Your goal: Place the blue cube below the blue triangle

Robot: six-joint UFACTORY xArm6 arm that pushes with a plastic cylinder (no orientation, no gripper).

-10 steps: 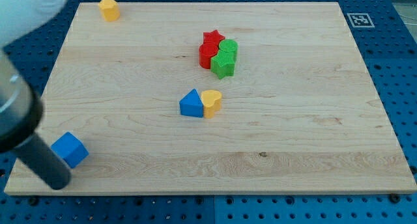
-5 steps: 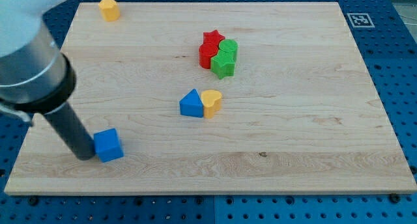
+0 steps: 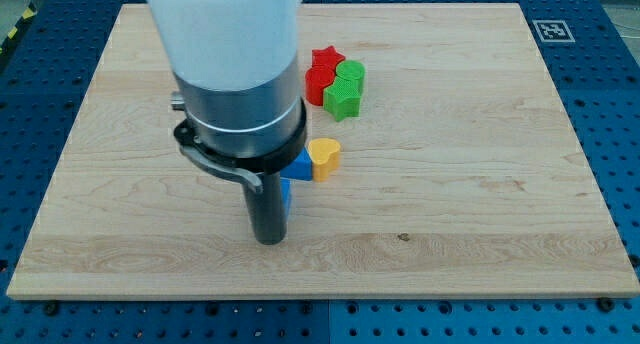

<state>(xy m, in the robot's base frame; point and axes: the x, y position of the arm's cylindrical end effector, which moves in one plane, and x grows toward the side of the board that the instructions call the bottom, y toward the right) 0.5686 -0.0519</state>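
Rod hides most of the blue cube (image 3: 286, 194); only a sliver shows beside my tip (image 3: 268, 238), under the blue triangle (image 3: 300, 165), mid-table (image 3: 480, 214). No fingers.

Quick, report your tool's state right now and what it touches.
My tip: a bare rod that grips nothing. It stands at the left side of the blue cube, which is mostly hidden behind the rod, below the blue triangle; contact cannot be told.

Block pairs: red (image 3: 320, 79), green (image 3: 345, 92), perhaps blue (image 3: 299, 167); also yellow (image 3: 323, 156).
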